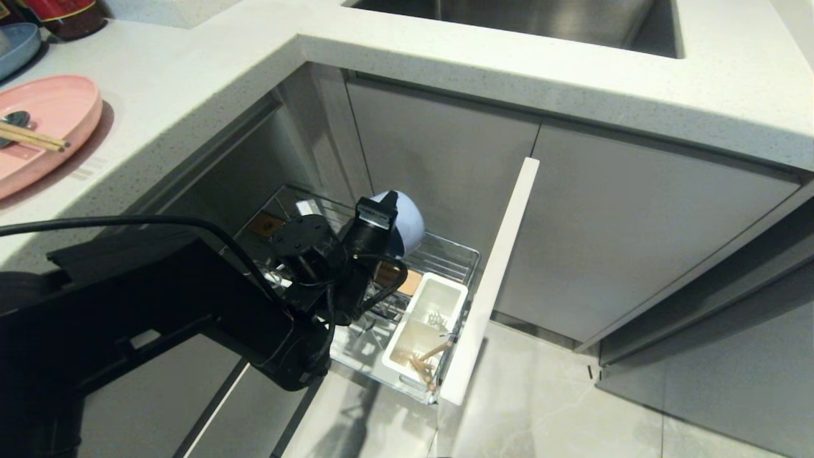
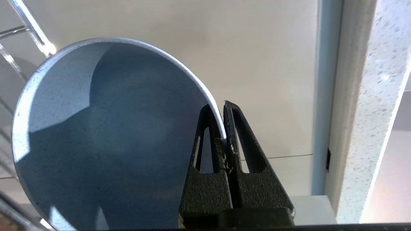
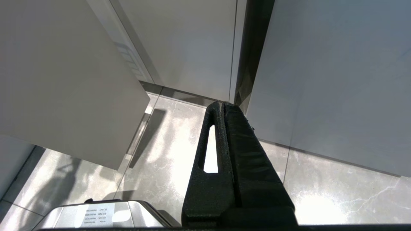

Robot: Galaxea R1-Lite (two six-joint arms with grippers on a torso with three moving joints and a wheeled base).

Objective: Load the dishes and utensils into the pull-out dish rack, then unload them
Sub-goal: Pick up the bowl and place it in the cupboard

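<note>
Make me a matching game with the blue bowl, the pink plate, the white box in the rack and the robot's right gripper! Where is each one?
Things:
1. blue bowl
2. pink plate
3. white box
4. right gripper

Places:
A. on the counter, with chopsticks lying across it
B. shut and empty, over the floor
C. pinched at its rim by the left gripper, above the rack
D. at the rack's front end, beside the pale front panel

Pairs: 1-C, 2-A, 3-D, 4-B
</note>
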